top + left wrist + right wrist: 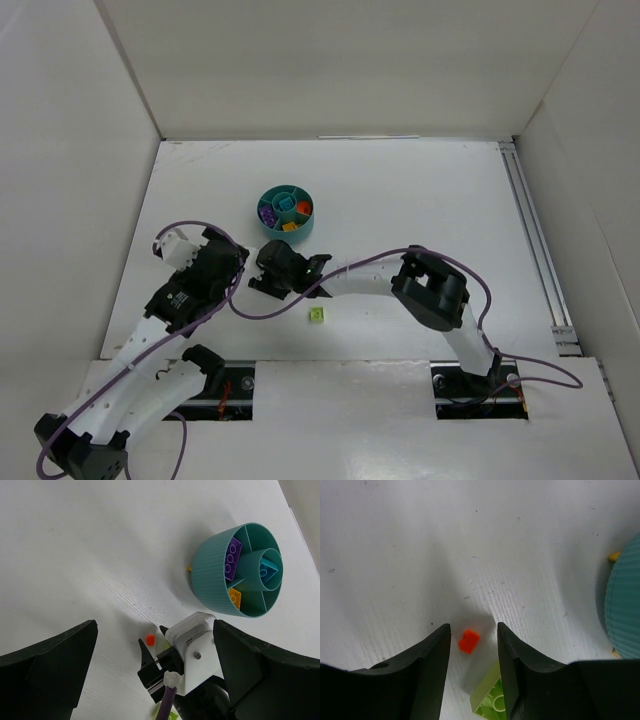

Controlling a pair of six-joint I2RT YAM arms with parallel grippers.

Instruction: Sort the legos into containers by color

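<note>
The teal dish (306,228) stands mid-table and holds purple (232,557), teal (267,570) and orange-yellow (235,596) legos in separate compartments. In the top view an orange-red piece (303,208) also lies in a wedge. A tiny orange-red piece (469,641) lies on the table between the open fingers of my right gripper (472,635), touching neither. A lime green brick (487,697) lies just behind it by the right finger. My left gripper (155,625) is wide open and empty, hovering over the right gripper (152,647).
Another lime green brick (317,315) lies on the table near the front, right of both grippers. A small yellow bit (614,556) shows at the dish's outer wall (625,610). White walls enclose the table on three sides.
</note>
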